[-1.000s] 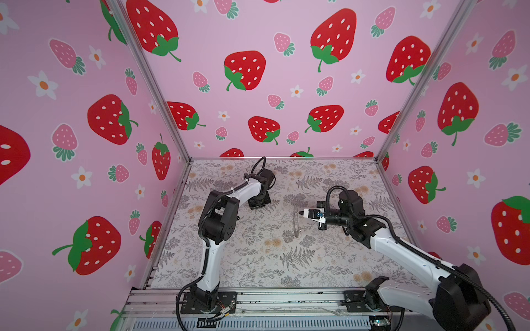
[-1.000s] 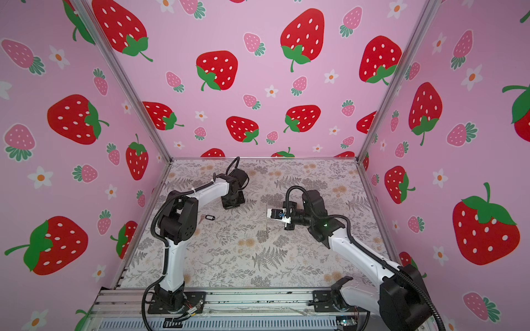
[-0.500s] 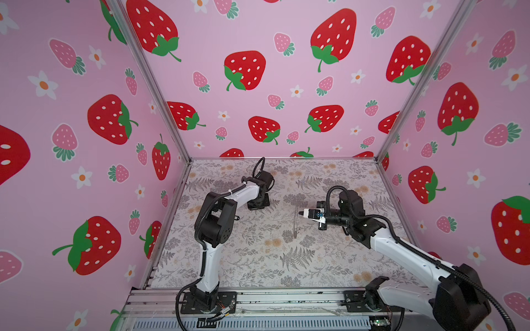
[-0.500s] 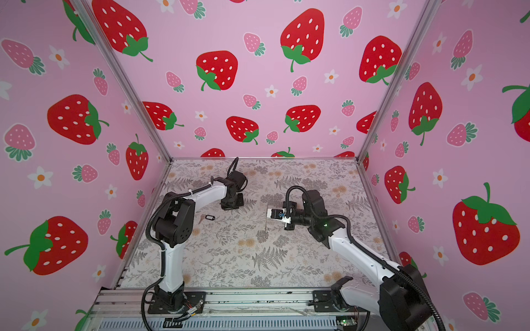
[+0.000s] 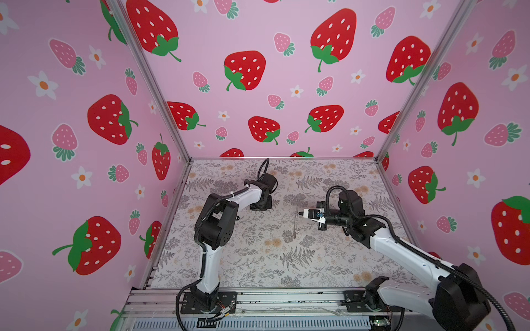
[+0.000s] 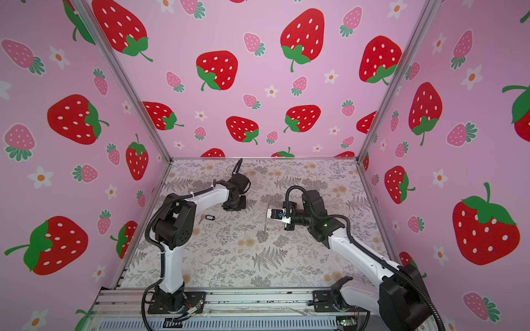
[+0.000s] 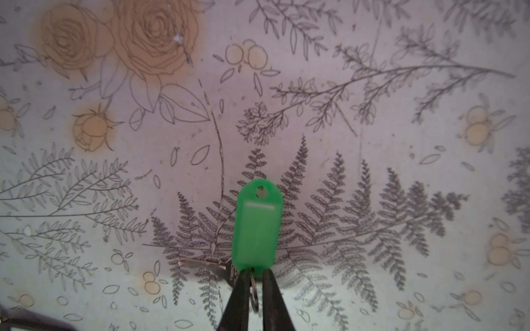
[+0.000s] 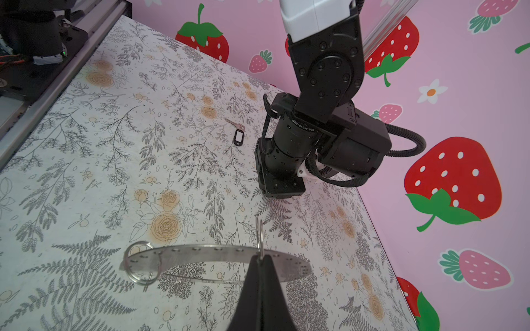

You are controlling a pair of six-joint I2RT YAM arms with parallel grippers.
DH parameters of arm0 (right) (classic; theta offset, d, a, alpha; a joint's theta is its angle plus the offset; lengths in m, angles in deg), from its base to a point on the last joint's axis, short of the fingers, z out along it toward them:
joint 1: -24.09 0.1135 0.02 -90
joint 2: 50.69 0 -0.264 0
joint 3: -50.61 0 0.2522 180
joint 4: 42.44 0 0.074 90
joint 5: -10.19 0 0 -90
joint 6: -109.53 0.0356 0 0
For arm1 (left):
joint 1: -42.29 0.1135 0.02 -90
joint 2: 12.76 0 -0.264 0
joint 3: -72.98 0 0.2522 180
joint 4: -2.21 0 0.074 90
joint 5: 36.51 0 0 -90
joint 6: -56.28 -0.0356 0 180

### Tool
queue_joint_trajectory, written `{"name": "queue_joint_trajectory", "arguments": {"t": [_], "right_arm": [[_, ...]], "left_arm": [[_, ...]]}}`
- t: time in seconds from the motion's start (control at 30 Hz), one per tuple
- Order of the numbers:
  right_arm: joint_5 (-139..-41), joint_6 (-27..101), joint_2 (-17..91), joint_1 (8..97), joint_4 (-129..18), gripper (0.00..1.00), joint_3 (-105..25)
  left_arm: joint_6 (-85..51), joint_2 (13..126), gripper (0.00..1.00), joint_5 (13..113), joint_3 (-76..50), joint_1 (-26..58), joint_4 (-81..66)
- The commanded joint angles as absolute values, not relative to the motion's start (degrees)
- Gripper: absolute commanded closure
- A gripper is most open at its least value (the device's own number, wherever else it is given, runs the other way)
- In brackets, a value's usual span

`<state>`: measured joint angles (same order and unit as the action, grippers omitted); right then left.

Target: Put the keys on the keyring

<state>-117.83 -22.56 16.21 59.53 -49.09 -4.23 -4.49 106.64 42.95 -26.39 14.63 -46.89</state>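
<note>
A bright green key [image 7: 258, 226] lies flat on the floral table, its metal blade [image 7: 200, 265] sticking out sideways. My left gripper [image 7: 257, 275] points straight down at its near end. The jaws stand a narrow gap apart, with the key's small wire loop [image 7: 253, 295] between them. The black-rimmed key [image 6: 210, 217] lies on the table near the left arm's elbow and also shows as the black-rimmed key [image 8: 238, 137] in the right wrist view. My right gripper [image 8: 259, 259] is shut on the rim of the flat grey keyring [image 8: 200, 252], holding it above the table. The keyring [image 5: 295, 223] shows edge-on in both top views.
The left arm's wrist and gripper body [image 8: 282, 189] stand to the left of the held keyring, with a gap between. A larger wire loop [image 8: 142, 266] hangs from the keyring's far end. Pink strawberry walls [image 5: 258, 86] close in the table on three sides. The arms' base rail [image 5: 258, 301] runs along the front.
The left arm's elbow has swung a little toward the left wall while its gripper stays over the same spot. The right arm with the keyring has not moved.
</note>
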Motion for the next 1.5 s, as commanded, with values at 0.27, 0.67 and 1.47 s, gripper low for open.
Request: {"name": "queue_joint_trajectory", "arguments": {"t": [0.27, 0.67, 1.47], "right_arm": [[-119.71, -23.28, 16.64, 59.25, -49.51, 1.00, -4.85], [-119.64, -23.27, 16.40, 59.23, -49.78, 1.00, -4.81], [-119.69, -23.36, 17.29, 59.24, -49.76, 1.00, -5.30]], "left_arm": [[-7.26, 101.28, 0.83, 37.70, -22.32, 13.03, -43.97], [-6.14, 103.07, 0.82, 37.56, -23.13, 12.24, -44.91], [-5.18, 107.30, 0.80, 36.05, -27.90, 11.99, -49.74]]}}
